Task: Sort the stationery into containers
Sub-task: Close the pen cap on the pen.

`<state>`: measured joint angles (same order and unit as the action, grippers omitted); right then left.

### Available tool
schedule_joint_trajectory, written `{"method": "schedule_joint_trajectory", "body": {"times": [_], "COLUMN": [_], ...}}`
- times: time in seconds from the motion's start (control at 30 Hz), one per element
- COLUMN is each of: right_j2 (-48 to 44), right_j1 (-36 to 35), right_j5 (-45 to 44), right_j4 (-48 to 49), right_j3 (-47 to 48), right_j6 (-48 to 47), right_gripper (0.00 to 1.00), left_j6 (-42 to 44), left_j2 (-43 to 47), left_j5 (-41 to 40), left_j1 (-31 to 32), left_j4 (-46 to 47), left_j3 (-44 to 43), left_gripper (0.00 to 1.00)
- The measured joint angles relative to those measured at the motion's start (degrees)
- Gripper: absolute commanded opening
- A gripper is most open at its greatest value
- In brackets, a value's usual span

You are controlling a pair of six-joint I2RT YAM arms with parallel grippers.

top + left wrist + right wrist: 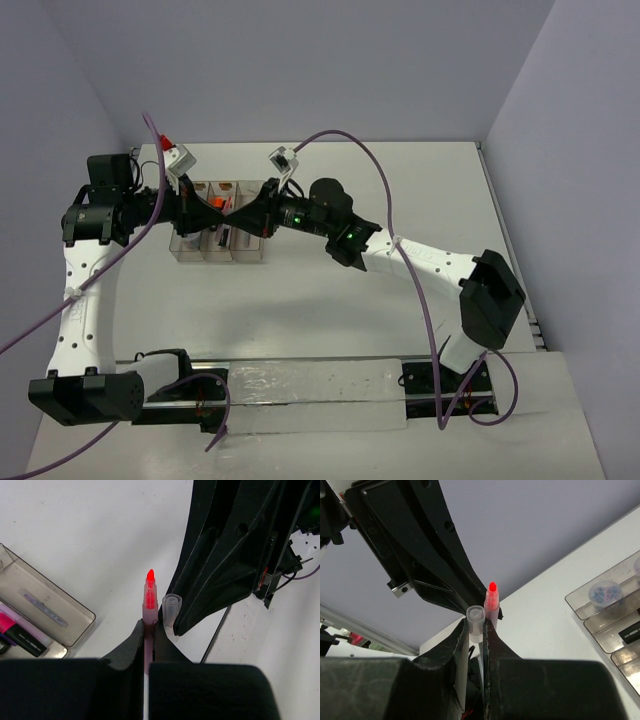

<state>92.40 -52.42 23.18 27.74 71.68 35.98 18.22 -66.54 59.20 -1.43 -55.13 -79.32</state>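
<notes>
Over the tray (218,258) near the table's far-left corner, the left gripper (148,626) clamps the uncapped pink pen (149,597) and the right gripper (475,630) clamps its clear cap (475,616), which sits beside the tip, so a push may miss.

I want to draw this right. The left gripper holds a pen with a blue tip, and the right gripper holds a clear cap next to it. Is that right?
Almost. The pen in the left gripper has a bright red tip, not a blue one; the left wrist view shows it plainly. The rest is right: the right gripper holds a clear cap next to it.
</notes>
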Motion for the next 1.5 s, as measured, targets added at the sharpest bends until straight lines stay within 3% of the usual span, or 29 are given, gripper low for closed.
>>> {"method": "schedule_joint_trajectory", "body": {"times": [0.47, 1.5], "right_j2": [-5.1, -4.3], "right_j1": [2.3, 3.3], "right_j5": [-1.8, -5.7], "right_j4": [-1.2, -2.5], "right_j3": [0.0, 2.4], "right_j6": [-2.6, -1.7], "right_gripper": [0.0, 0.0], "left_j6": [-0.3, -1.3], "left_j2": [0.6, 4.2], "left_j5": [-0.1, 2.1], "left_j1": [0.1, 2.1], "left_j4": [0.4, 3.3], "left_j3": [1.4, 7.6], "left_gripper": [0.0, 0.0]}}
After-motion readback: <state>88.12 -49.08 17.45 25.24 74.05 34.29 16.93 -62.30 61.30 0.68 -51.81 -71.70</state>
